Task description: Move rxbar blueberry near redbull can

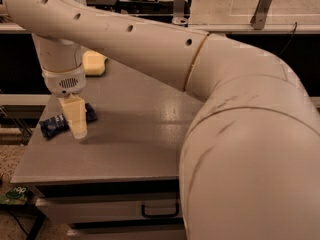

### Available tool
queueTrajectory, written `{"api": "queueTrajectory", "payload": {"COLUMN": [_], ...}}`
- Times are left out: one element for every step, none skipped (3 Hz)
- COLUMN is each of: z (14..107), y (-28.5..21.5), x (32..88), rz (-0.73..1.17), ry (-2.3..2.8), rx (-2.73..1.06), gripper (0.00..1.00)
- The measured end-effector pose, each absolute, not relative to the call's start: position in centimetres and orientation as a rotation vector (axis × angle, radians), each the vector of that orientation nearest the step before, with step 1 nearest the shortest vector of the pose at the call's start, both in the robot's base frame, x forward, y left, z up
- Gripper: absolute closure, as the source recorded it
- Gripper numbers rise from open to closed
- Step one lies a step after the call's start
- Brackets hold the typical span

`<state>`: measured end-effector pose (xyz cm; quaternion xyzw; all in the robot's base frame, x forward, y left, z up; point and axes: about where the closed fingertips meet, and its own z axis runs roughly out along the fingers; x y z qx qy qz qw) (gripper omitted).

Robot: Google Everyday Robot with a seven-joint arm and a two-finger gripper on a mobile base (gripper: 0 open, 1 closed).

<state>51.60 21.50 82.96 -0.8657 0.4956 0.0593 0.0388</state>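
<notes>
The rxbar blueberry (54, 124) is a dark blue wrapper lying flat near the left edge of the grey table (145, 134). My gripper (77, 130) hangs straight down from the cream wrist, its tip at the table surface. It stands in front of the bar's right part and hides the middle of it; a dark end of the wrapper shows to its right. I cannot tell whether it touches the bar. The redbull can is out of view, and my large arm blocks much of the right side.
A yellow sponge (94, 63) lies at the table's back left. Drawers with a dark handle (160, 211) sit under the tabletop. My arm's big elbow (250, 154) fills the right foreground. Shelving and rails run along the back.
</notes>
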Motion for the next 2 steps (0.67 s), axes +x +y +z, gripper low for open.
{"api": "queueTrajectory", "payload": {"z": [82.69, 82.96], "y": [21.68, 21.6], "x": [51.75, 51.84], "rz": [0.178, 0.18], "ry": [1.529, 1.534], "rx": [-2.664, -2.663], "gripper": [0.49, 0.8]}}
